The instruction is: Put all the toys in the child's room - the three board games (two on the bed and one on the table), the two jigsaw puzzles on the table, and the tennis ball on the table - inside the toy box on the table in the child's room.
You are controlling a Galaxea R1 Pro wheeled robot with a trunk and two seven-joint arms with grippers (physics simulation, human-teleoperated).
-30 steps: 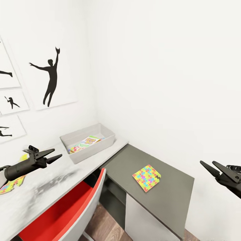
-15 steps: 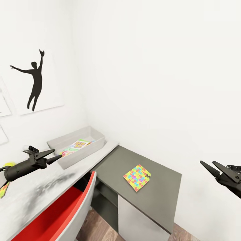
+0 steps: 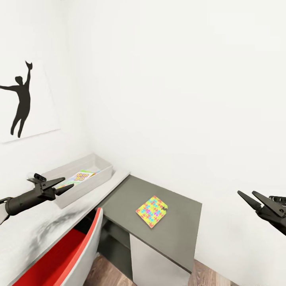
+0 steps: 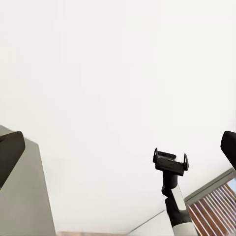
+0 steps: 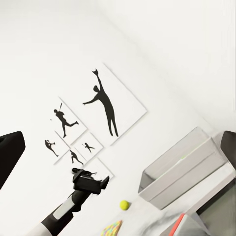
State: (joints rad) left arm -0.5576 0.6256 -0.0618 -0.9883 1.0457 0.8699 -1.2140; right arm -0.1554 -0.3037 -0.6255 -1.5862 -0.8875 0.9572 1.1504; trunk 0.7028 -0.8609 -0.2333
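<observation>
The pale grey toy box stands on the white-grey table by the wall, and a colourful board game lies inside it. One bright jigsaw puzzle lies on the lower dark-grey cabinet. The right wrist view takes in the toy box, the tennis ball and an edge of another jigsaw puzzle on the table. My left gripper hovers open just in front of the toy box, empty. Far out at the right, my right gripper is open and empty too.
A red chair with a grey rim is tucked under the table's near side. Silhouette posters hang on the left wall. A plain white wall runs behind the cabinet. Wood floor shows below.
The head view has swung to the right, so the box, the cabinet and the posters sit further left in the picture. Both grippers keep their places in the view and stay open.
</observation>
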